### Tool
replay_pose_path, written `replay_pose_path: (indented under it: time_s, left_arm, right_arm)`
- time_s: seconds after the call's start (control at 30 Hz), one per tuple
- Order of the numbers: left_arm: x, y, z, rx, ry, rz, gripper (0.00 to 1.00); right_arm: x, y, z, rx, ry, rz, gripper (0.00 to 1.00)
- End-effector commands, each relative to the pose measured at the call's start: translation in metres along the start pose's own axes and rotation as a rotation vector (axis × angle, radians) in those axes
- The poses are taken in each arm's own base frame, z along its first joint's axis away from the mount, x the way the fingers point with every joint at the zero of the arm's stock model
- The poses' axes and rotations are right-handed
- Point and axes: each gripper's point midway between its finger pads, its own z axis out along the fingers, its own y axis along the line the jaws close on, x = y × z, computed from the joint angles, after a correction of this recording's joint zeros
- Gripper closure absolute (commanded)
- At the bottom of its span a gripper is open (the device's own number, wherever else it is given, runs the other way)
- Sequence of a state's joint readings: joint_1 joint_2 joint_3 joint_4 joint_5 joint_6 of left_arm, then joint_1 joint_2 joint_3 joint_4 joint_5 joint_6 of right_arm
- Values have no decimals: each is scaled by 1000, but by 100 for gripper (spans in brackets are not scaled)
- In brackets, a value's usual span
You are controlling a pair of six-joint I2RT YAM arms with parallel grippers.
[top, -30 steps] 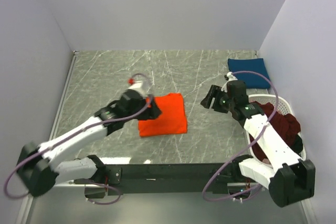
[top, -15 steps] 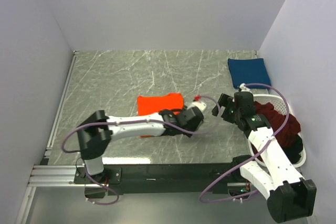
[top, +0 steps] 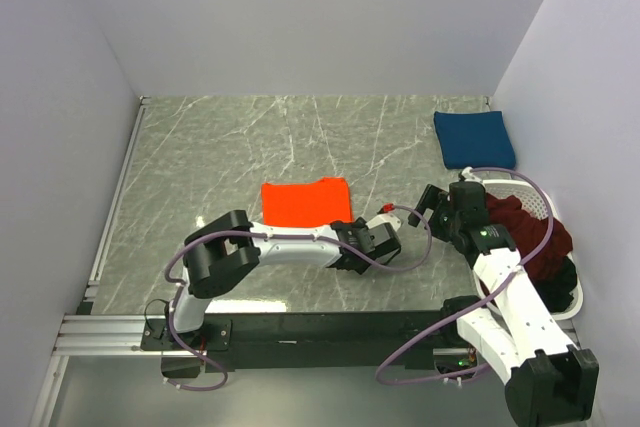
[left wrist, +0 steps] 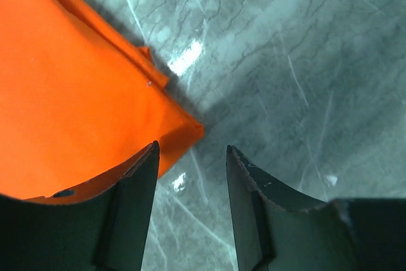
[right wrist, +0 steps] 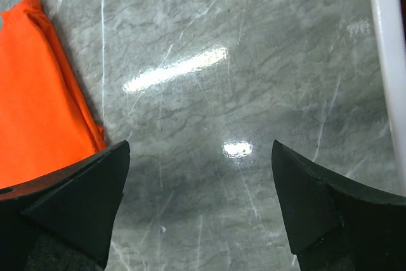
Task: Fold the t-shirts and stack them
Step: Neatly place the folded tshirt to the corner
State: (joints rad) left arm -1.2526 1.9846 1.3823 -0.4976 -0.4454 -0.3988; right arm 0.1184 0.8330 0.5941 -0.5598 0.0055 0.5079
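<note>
So, one orange t-shirt (top: 305, 203), one basket (top: 535, 194)

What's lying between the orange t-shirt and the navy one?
Nothing. In the top external view, only bare marble table runs between the orange t-shirt and the navy t-shirt folded at the far right.

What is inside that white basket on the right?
Crumpled dark maroon cloth, with something black at the near end. The right arm covers part; anything underneath is hidden.
</note>
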Motion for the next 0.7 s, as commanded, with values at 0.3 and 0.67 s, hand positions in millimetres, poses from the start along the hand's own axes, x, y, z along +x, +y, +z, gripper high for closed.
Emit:
replay_pose_path:
  time_s: [0.3,0.67]
  left_arm:
    - [0,11,18,-111,-14,23,73]
    - [-21,22,-10,-61,-93,-78,99]
  right_arm:
    - [5,14,5,-84,32,15,2]
    - [12,50,19,-250,105,104,3]
